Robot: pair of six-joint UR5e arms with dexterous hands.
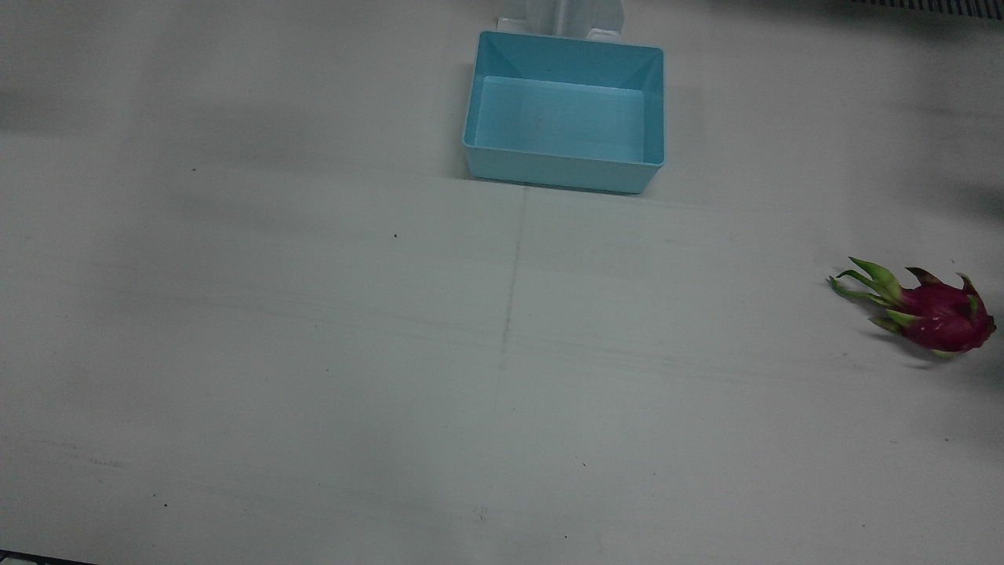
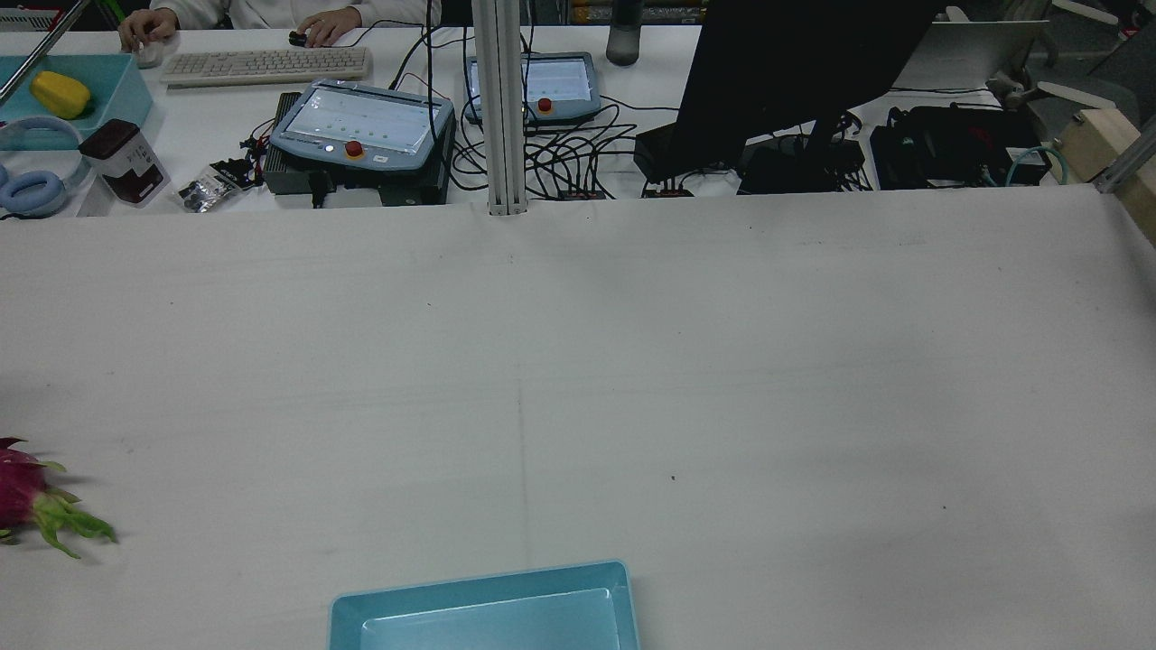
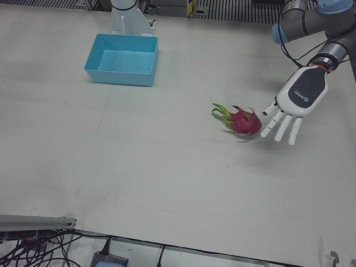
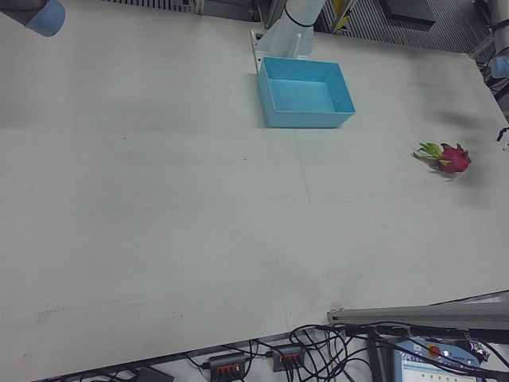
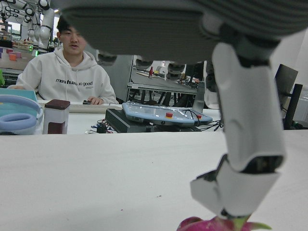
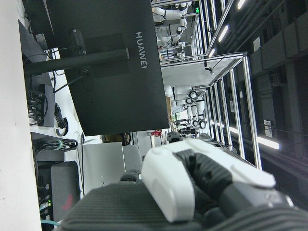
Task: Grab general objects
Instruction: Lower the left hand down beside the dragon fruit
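The left robot hand (image 3: 296, 100) hangs with its fingers (image 3: 282, 127) spread and pointing nearly sideways, holding nothing; the magenta dragon fruit with green leafy scales (image 3: 240, 121) lies on the white surface (image 3: 167, 167) just beside those fingertips, toward the light-blue plastic bin (image 3: 122, 59), its leafy end pointing away from the hand; the grasp is, I judge, not yet begun. To do it well, bring the palm over the rounded body, not the scales, then curl around both flanks; the fruit may roll. The right robot hand (image 6: 192, 185) appears only in its own view, too partially to tell its state.
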